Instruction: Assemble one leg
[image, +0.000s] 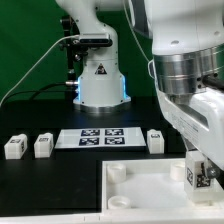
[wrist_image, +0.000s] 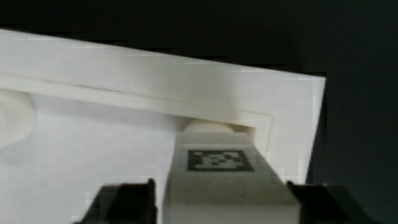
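Note:
My gripper (image: 201, 176) is shut on a leg (image: 199, 177), a small white block with a black-and-white tag. It holds the leg upright over the near right corner of the large flat white panel (image: 130, 188). In the wrist view the leg (wrist_image: 219, 165) sits between my two dark fingers (wrist_image: 128, 203), with the gripper (wrist_image: 221, 198) closed against both its sides. The leg's far end meets a corner socket (wrist_image: 212, 127) of the panel (wrist_image: 107, 130). I cannot tell how deep the leg sits in the socket.
Two more legs (image: 13, 147) (image: 43, 145) lie at the exterior view's left of the marker board (image: 100, 137), and another leg (image: 155, 139) at its right. The robot base (image: 100, 80) stands behind. The table is black.

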